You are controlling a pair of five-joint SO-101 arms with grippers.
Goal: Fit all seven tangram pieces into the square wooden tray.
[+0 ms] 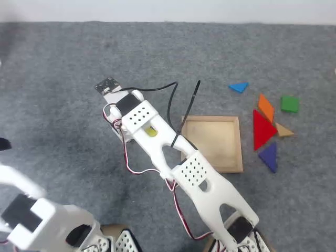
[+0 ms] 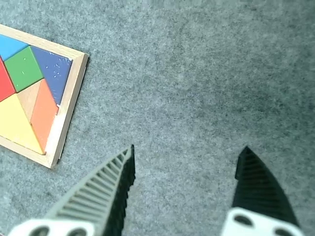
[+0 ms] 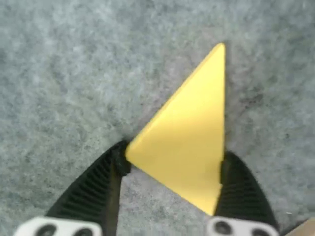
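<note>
The right gripper (image 3: 172, 153) is clamped on the yellow triangle (image 3: 189, 135): 1 ribbed black finger (image 3: 106, 172) is pressed against a corner of the piece and the other against its opposite edge. Whether the triangle rests on the grey carpet (image 3: 64, 73) or is lifted off it cannot be told. In the high view the yellow triangle (image 1: 151, 132) is glimpsed beneath the white right arm (image 1: 199, 176), just beside the left rim of the square wooden tray (image 1: 239, 147), whose bare wooden floor is exposed.

6 pieces are laid on the carpet on the far side of the tray from the yellow triangle: a blue triangle (image 1: 239, 87), an orange piece (image 1: 266, 107), a green square (image 1: 289, 103), a large red triangle (image 1: 261, 130), a small tan triangle (image 1: 284, 130) touching the red one, and a purple triangle (image 1: 270, 156).

The left arm (image 1: 31, 215) is seen at the lower left corner of the high view. The fingers of the left gripper (image 2: 189, 150) are spread wide apart above bare carpet, with nothing between them. Near that gripper, in the left wrist view, a wooden frame (image 2: 69, 108) is seen with coloured pieces fitted inside it.
</note>
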